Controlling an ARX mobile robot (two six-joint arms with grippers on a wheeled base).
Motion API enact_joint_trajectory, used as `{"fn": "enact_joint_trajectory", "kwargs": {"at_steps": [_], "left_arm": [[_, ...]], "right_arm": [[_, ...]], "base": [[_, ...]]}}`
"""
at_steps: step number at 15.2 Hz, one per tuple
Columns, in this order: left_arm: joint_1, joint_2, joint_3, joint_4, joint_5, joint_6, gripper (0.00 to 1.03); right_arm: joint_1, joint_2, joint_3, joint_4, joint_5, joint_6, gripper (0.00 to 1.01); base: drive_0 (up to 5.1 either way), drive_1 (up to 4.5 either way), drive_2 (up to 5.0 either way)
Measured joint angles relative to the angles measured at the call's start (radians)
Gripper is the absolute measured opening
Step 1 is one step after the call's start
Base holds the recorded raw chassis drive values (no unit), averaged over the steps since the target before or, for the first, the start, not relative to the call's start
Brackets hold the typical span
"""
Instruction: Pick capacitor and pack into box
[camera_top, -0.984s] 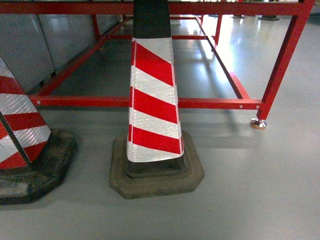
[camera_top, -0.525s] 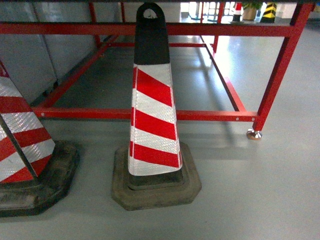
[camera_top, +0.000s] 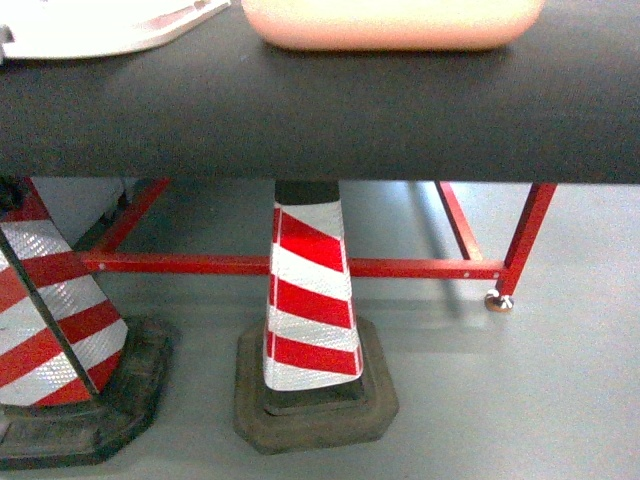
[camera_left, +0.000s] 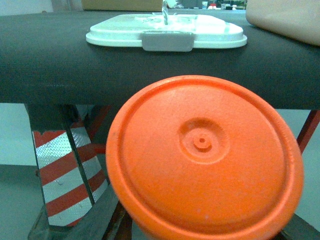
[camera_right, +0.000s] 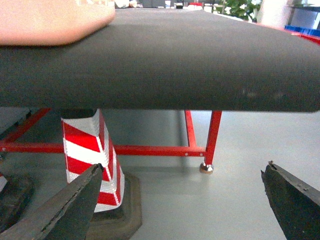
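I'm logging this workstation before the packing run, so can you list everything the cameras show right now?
box: one, pale pink, on the black table top, right of the lid
lid: one, white with a grey clip, flat on the table, left of the box
table: one, black top on a red frame
traffic cones: two, red and white striped on dark bases, on the grey floor under the table's front edge
orange disc: one, round, filling the left wrist view; what it belongs to is unclear
capacitor: none visible
right end effector: dark fingers spread wide, below table height
left end effector: not visible
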Motion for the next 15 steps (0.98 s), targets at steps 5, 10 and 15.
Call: {"fn": "enact_joint_trajectory", "kwargs": {"at_steps": [5, 10, 15], "left_arm": [[0.0, 0.0, 0.0, 0.0, -0.003, 0.0, 0.44], [0.0, 0.0, 0.0, 0.0, -0.002, 0.0, 0.44], [0.0, 0.0, 0.0, 0.006, -0.001, 0.0, 0.44]], "right_arm": [[0.0, 0.0, 0.0, -0.001, -0.001, 0.0, 0.98], [0.0, 0.0, 0.0, 0.001, -0.001, 0.0, 0.98], [0.0, 0.0, 0.0, 0.005, -0.001, 0.0, 0.98]], "base": [[0.0, 0.0, 0.0], [0.0, 0.0, 0.0], [0.0, 0.0, 0.0]]}}
